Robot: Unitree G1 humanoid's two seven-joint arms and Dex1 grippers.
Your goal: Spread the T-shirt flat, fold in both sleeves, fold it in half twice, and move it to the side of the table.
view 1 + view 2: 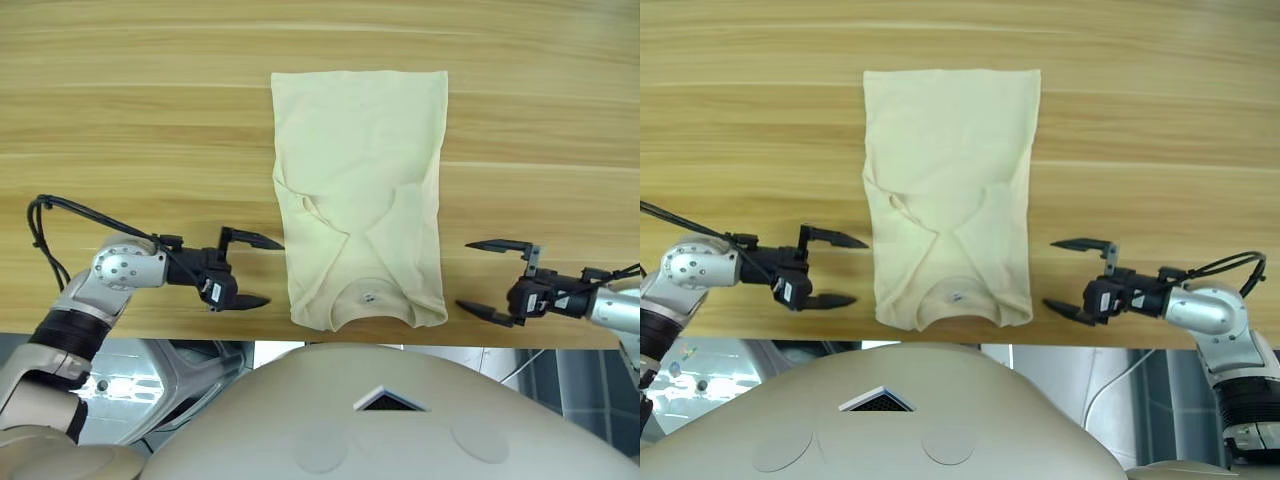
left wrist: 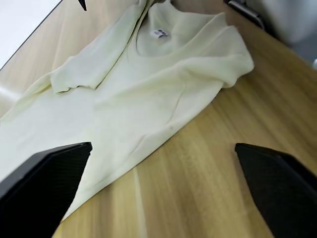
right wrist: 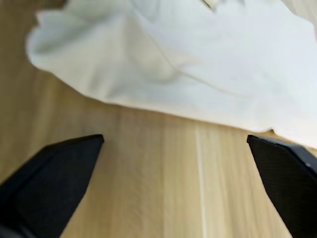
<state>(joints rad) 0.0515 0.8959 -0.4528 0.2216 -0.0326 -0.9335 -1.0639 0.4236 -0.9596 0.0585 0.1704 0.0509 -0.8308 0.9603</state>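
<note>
Since the left pincer [image 1: 272, 271] and the right pincer [image 1: 463, 274] both sit released near the front edge of the bench [image 1: 130, 120], jaws spread wide and holding nothing, the cloth between them is free to be taken from either flank. Each pincer is just beside the T-shirt [image 1: 360, 180] without touching it, the left off its left edge and the right off its right edge.

Nearest the robot lies the collar [image 1: 372, 296], its opening turned toward the front edge. Above it the sleeves [image 1: 315, 210] look folded in across the chest, so the garment forms a long narrow strip running away from the robot. From this angle it is hard to tell whether the left sleeve flap lies fully flat; it seems slightly puckered.

I judge the fabric light, limp and thin. It will drape and sag from wherever it is pinched, and the folded layers can slide over one another on the smooth wood. A grip should therefore take all layers at once, at the two near corners beside the collar, with low, matched lifts so the strip does not twist.

Farthest off, the hem [image 1: 358, 75] lies straight and flat, the likely landing line for the first half-fold.
</note>
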